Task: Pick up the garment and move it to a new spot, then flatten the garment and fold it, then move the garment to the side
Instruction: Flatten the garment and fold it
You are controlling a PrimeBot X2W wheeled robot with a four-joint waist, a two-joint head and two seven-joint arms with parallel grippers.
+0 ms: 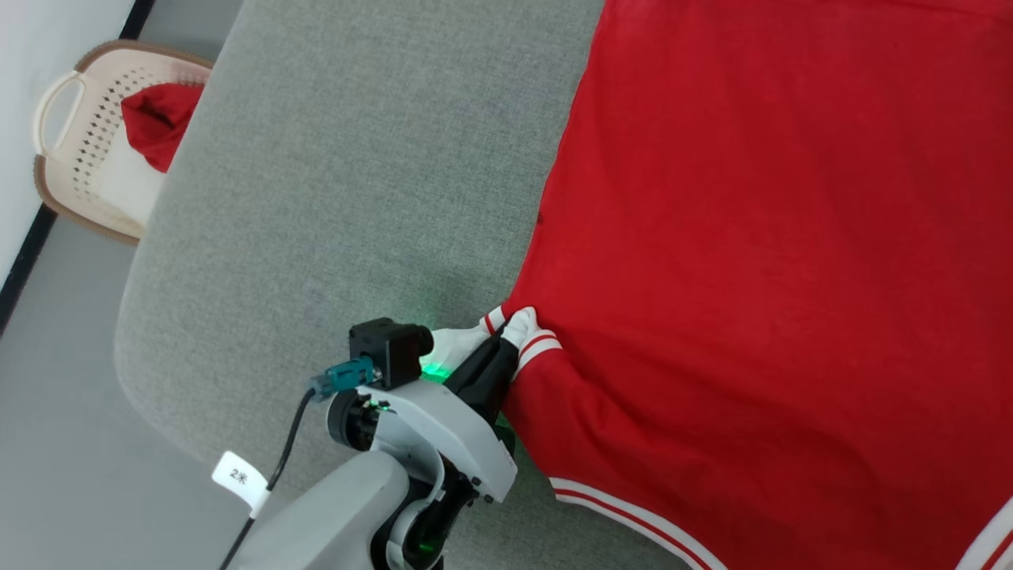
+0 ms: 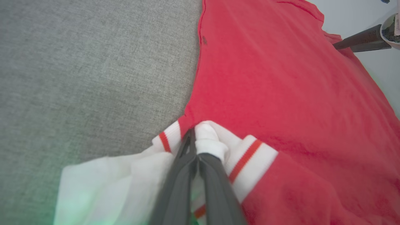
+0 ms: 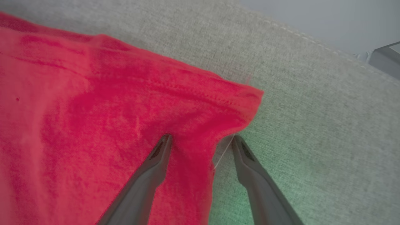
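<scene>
Treat this moment as the flatten-and-fold stage. The garment (image 1: 752, 237) lies spread and mostly smooth on the grey fabric worktop (image 1: 356, 198), its side edge running down the middle of the head view. The left end effector (image 1: 506, 336) is pressed together on the white sleeve cuff (image 2: 207, 142), where sleeve meets body. The right end effector (image 3: 201, 140) stands spread, straddling a red hem corner (image 3: 247, 97): one finger over cloth, one over the worktop, nothing gripped. Before any lift or fold, expect the right end effector to need to close on that corner. Pulling from one side alone would likely skew the cloth.
</scene>
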